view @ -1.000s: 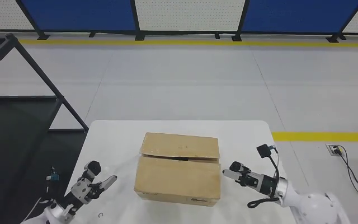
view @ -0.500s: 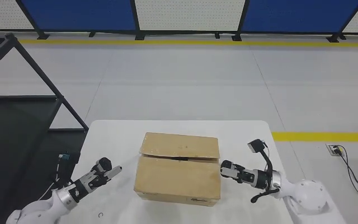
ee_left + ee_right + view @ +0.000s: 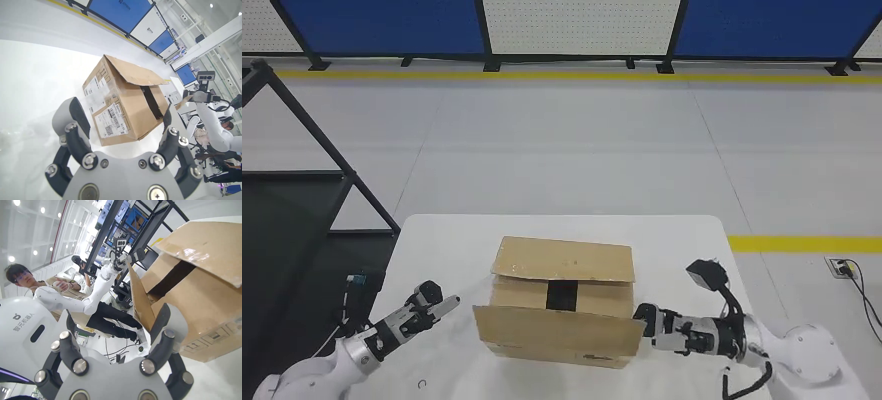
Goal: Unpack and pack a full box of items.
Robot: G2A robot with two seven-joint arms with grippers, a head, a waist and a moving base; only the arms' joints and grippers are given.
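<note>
The cardboard box [image 3: 132,98] sits mid-table, closer to the table's [image 3: 442,240] near edge than to its far edge; its far flap [image 3: 562,260] lies roughly flat over the top, while its near flap [image 3: 542,325] tilts up and outward toward the near edge, leaving a dark gap [image 3: 562,295] between the two; the right hand [image 3: 644,320] is at the box's near right corner, its fingers [image 3: 163,317] spread wide, with the raised flap's end corner between them and just beside one finger, not clamped; the left hand [image 3: 437,305] hovers over the table near its left edge, apart from the box, spread wide and holding nothing; shipping labels [image 3: 111,121] cover the box's side that faces it.
</note>
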